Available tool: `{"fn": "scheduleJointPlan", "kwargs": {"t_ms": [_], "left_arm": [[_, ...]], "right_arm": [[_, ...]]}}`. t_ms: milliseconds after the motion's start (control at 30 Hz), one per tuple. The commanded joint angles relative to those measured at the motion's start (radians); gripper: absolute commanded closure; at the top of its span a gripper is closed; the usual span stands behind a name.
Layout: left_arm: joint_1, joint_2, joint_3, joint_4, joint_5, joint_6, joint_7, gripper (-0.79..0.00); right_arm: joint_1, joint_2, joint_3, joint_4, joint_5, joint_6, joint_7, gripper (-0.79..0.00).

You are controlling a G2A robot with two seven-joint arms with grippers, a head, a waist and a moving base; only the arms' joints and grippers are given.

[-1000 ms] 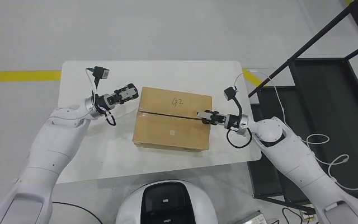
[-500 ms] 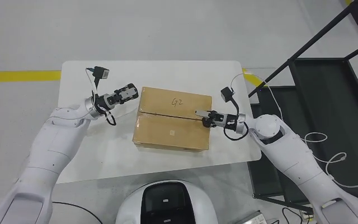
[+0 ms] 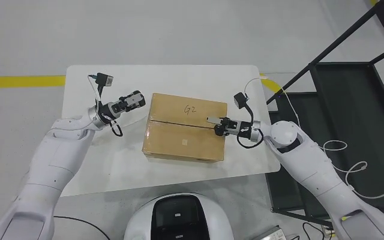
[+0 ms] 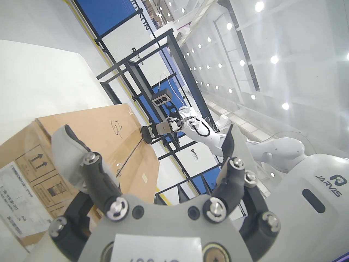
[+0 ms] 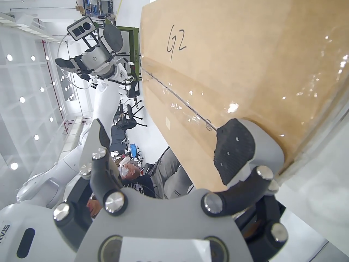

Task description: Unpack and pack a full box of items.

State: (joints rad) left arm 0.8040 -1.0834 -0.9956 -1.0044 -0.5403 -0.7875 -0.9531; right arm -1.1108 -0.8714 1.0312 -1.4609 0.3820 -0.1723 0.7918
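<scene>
On the middle of the white table [image 3: 108, 162] sat the cardboard box [image 3: 185, 126], shut, its two top flaps meeting in a long seam [image 3: 180, 123] covered with clear tape. A handwritten mark [image 3: 191, 109] lay on the flap farther from the robot, and a small pale sticker [image 3: 185, 142] on the nearer flap. A white printed label [image 4: 16, 192] was stuck to the box's left end face.

At the right end of the box, the right gripper [image 3: 216, 123] was over the top edge where the seam ran out. Its claw stood apart. One dark pad [image 5: 234, 148] lay on or just above the taped top beside the seam's end; whether it touched I could not tell. The other finger [image 5: 101, 134] hung clear of the box, in the air above its top.

Just beside the box's far left corner hovered the left gripper [image 3: 135, 99], its claw also spread wide, holding nothing and not touching the cardboard.
</scene>
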Motion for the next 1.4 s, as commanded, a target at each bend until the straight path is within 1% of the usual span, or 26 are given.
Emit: {"fn": "scheduleJointPlan", "kwargs": {"t_ms": [0, 133, 233, 367, 533, 633, 700, 1367], "left_arm": [[0.022, 0.011, -0.025, -0.014, -0.007, 0.024, -0.031, -0.785], [0.063, 0.028, -0.055, -0.046, -0.006, 0.078, -0.098, -0.785], [0.104, 0.039, -0.084, -0.063, -0.018, 0.093, -0.112, -0.785], [0.186, 0.056, -0.142, -0.102, -0.057, 0.079, -0.096, -0.785], [0.309, 0.075, -0.21, -0.191, -0.08, 0.062, -0.07, -0.785], [0.376, 0.08, -0.235, -0.237, -0.089, 0.056, -0.038, -0.785], [0.408, 0.081, -0.243, -0.257, -0.092, 0.056, -0.02, -0.785], [0.408, 0.081, -0.243, -0.257, -0.092, 0.056, -0.02, -0.785]], "right_arm": [[0.0, 0.0, 0.0, 0.0, -0.001, 0.0, 0.0, -0.785], [0.0, 0.0, 0.0, 0.0, -0.001, 0.0, 0.0, -0.785], [0.0, 0.0, 0.0, 0.0, -0.001, 0.0, 0.0, -0.785], [0.0, 0.0, 0.0, 0.0, -0.001, 0.0, 0.0, -0.785], [0.0, 0.0, 0.0, 0.0, -0.001, 0.0, 0.0, -0.785], [0.0, 0.0, 0.0, 0.0, -0.001, 0.0, 0.0, -0.785], [0.0, 0.0, 0.0, 0.0, -0.001, 0.0, 0.0, -0.785], [0.0, 0.0, 0.0, 0.0, -0.001, 0.0, 0.0, -0.785]]}}
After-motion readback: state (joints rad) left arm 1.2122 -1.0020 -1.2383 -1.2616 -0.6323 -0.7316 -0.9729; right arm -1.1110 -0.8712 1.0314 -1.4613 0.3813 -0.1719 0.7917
